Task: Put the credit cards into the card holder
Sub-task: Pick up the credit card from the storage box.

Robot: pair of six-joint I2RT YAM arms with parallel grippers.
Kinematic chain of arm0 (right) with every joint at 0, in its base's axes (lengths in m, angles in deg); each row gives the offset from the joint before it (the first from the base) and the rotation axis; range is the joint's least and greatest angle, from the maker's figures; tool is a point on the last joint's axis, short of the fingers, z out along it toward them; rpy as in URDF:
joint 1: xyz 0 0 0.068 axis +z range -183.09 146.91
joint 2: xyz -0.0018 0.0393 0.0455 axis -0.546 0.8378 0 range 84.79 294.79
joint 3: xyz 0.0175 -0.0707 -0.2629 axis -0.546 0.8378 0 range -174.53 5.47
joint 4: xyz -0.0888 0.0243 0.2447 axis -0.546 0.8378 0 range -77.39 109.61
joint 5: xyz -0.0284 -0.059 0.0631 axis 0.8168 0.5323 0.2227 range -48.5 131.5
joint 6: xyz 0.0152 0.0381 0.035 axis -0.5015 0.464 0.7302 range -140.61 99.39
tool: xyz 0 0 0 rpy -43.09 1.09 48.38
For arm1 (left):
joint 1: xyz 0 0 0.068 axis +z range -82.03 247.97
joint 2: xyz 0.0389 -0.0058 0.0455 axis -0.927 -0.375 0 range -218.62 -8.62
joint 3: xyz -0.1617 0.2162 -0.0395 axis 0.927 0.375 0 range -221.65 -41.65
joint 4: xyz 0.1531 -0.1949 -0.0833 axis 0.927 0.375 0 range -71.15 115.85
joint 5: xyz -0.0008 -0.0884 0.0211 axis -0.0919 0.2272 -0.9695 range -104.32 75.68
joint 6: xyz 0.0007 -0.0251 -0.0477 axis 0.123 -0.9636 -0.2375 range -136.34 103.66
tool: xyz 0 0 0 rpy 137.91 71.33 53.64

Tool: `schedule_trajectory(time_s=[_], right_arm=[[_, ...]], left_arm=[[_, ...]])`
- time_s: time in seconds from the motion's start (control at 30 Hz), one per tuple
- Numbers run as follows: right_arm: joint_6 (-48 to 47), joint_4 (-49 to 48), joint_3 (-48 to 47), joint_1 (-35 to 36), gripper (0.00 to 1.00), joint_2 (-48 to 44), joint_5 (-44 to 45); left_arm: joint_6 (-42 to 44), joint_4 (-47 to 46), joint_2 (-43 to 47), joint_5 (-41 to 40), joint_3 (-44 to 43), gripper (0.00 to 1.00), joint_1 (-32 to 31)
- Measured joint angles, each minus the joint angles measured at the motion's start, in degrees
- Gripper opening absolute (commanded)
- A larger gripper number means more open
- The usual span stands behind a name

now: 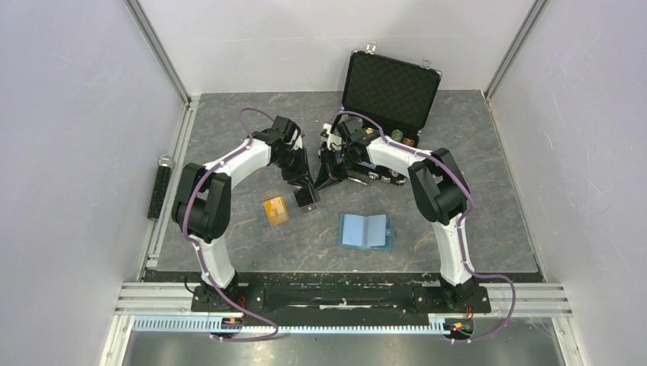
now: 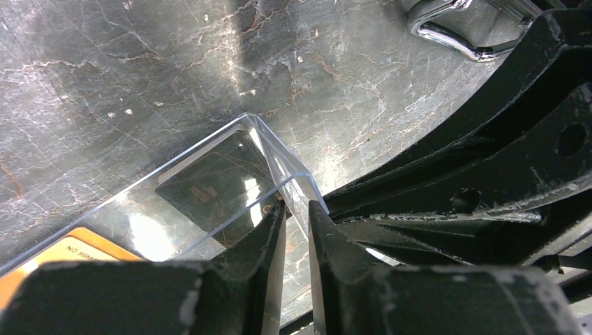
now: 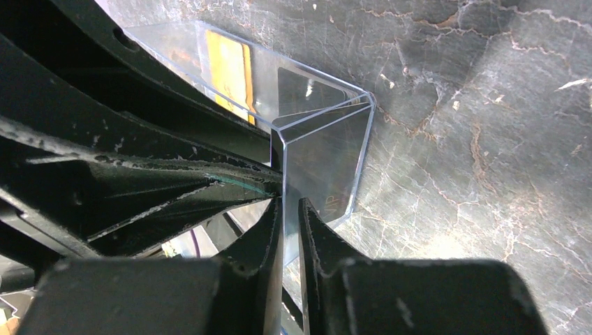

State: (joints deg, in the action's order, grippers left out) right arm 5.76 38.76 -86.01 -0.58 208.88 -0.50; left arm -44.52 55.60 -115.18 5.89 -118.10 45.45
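Mid-worktop (image 1: pixel 229 137): a clear plastic case (image 2: pixel 139 209), with the orange card (image 1: pixel 276 210) and the dark card (image 2: pixel 209 185) showing inside. At one corner the left pincer (image 2: pixel 297 206) straddles a case wall, fingers narrowly parted; cannot tell if it pinches. The right pincer (image 3: pixel 290 202) is clenched on a clear wall of that case. The card holder (image 1: pixel 365 230) lies open nearer the arm bases, apart from both.

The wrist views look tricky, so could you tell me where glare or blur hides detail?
Left wrist: bright glare on the clear box washes over the dark card seen through it; the fingers are blurred. Right wrist: the box's reflections partly veil the orange card.
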Motion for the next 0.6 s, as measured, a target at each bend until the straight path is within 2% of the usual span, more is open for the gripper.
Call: schedule_trajectory(time_s=[0.23, 0.3, 0.4, 0.47, 0.6], right_arm=[[0.0, -0.02, -0.02, 0.0, 0.12, 0.0, 0.02], [0.0, -0.02, -0.02, 0.0, 0.13, 0.0, 0.02], [0.0, -0.02, -0.02, 0.0, 0.14, 0.0, 0.02], [0.0, -0.02, -0.02, 0.0, 0.14, 0.0, 0.02], [0.0, -0.02, -0.02, 0.0, 0.17, 0.0, 0.02]], left_arm=[[0.0, 0.11, 0.0, -0.48, 0.35, 0.2, -0.17], [0.0, 0.13, -0.02, -0.48, 0.63, 0.2, -0.37], [0.0, 0.13, -0.11, -0.57, 0.87, 0.26, -0.76], [0.02, 0.22, -0.31, -0.96, 0.92, 0.25, -1.11], [0.02, 0.15, -0.94, -1.62, 1.44, 0.09, -1.84]])
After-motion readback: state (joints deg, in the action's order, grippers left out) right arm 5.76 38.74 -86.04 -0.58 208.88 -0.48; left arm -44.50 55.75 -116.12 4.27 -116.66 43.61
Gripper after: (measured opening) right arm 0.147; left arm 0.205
